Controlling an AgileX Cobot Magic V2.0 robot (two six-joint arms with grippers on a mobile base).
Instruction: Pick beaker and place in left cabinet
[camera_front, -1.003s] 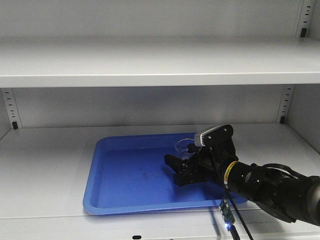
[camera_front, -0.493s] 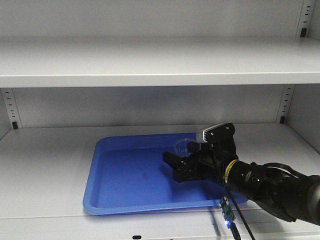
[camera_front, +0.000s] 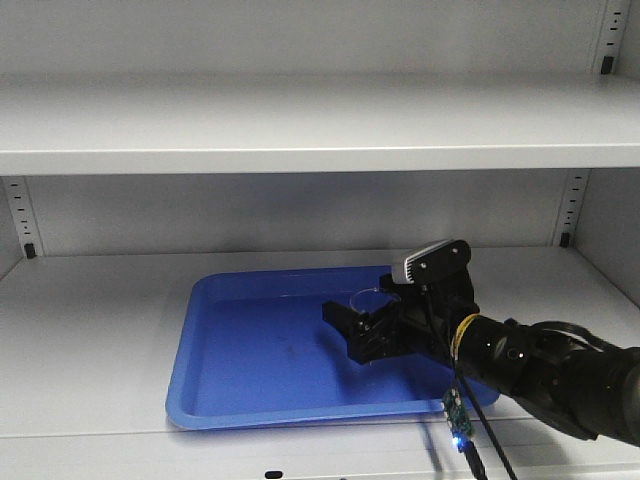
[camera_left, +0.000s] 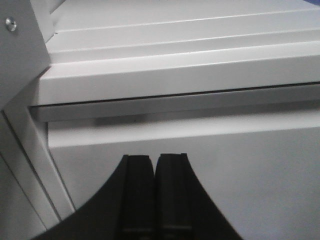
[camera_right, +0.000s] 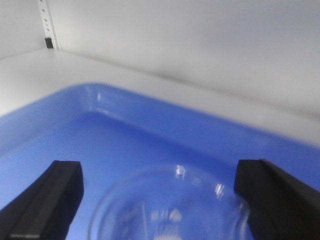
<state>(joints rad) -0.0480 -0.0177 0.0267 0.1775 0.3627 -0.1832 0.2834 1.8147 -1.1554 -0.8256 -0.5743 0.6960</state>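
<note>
Reaching arm: the right gripper is over the blue tray on a shelf of the left cabinet.
Right fingers: spread wide apart.
Beaker: the beaker stands upright between them, untouched, on the tray.
Left gripper: the left gripper, pads pressed together, faces a grey cabinet edge.

Clear glass beaker upright, pale grey cabinet shelf
</note>
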